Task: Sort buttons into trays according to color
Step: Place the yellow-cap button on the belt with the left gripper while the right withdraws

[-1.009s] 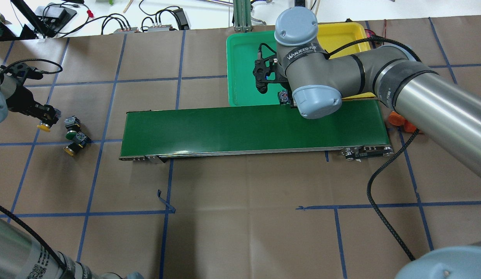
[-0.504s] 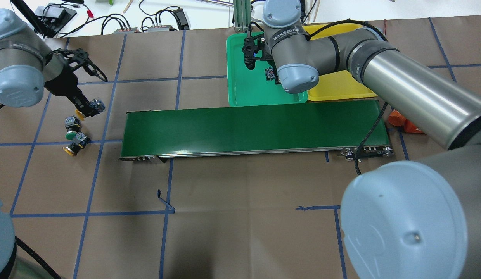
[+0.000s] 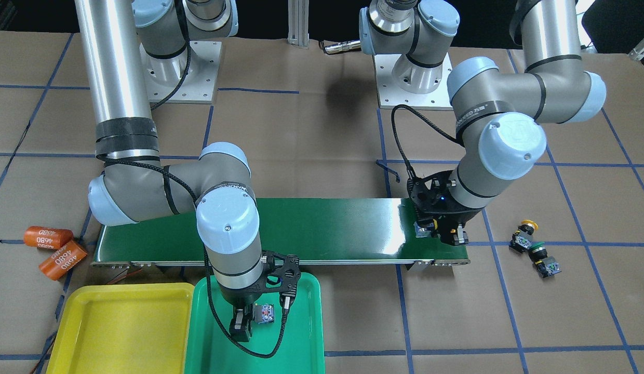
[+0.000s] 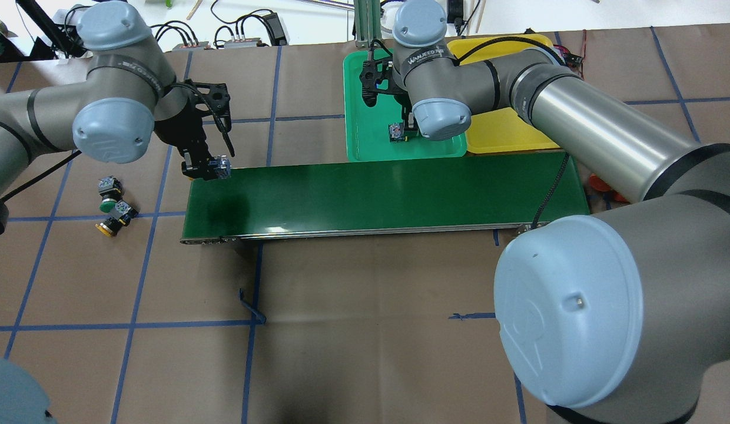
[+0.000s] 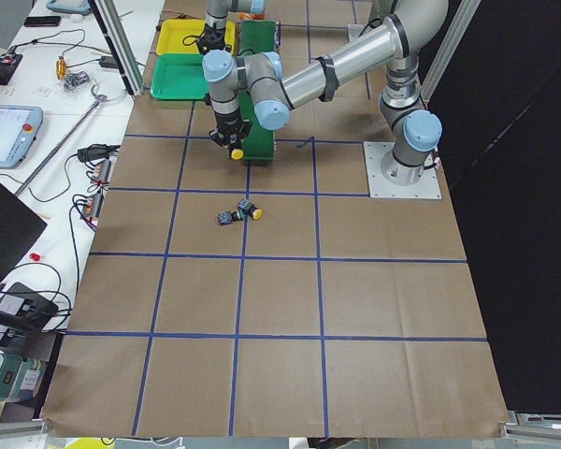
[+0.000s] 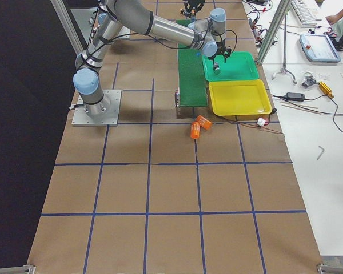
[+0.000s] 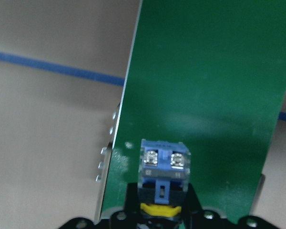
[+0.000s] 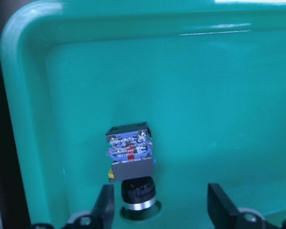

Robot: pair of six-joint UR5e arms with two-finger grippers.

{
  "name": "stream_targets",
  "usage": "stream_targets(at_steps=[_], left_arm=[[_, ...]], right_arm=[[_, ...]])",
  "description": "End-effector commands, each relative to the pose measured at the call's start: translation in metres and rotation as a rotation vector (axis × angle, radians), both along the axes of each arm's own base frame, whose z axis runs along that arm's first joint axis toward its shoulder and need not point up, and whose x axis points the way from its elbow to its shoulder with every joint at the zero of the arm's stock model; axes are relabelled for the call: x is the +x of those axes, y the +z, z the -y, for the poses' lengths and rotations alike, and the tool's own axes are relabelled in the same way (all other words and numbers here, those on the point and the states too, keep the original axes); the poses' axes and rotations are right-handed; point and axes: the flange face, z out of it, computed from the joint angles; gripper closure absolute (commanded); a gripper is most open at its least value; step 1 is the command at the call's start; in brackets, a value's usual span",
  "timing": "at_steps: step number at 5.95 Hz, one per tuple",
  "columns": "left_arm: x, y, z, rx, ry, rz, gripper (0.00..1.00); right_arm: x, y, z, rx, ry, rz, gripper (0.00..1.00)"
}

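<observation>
Brown paper taped into blue squares covers the worktop, with a dark green belt across its middle. Left of the belt lie a green-capped button and a yellow-capped button, close together. Over the belt's left end the left tool pinches the carried button, yellow cap toward the tool. Beyond the belt's right half, in the green tray, the right tool stands spread around a third button lying on the tray floor. The yellow tray sits beside it, further right. My worry: let go this near the belt's edge, the carried button could roll off. And if the right tool lifts crooked, a finger could snag the third button and drag it out.
</observation>
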Motion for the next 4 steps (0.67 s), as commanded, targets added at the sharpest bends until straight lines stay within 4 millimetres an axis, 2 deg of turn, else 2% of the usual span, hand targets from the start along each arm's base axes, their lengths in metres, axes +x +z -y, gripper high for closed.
stream_targets(at_steps=[1, 2, 3, 4], left_arm=[[-0.021, -0.020, -0.023, 0.025, -0.093, -0.005, 0.96], [-0.021, -0.029, -0.021, 0.033, -0.087, -0.004, 0.91], [-0.019, -0.035, -0.010, -0.033, -0.097, -0.007, 0.12], [-0.010, -0.027, -0.006, -0.054, -0.067, 0.001, 0.09]], right_arm=[[-0.016, 0.056, -0.021, 0.045, -0.017, -0.055, 0.00], [-0.022, 0.088, -0.046, 0.091, -0.018, -0.066, 0.00], [-0.027, 0.123, -0.081, 0.151, -0.010, -0.080, 0.00], [-0.031, 0.140, -0.102, 0.157, -0.011, -0.077, 0.00]])
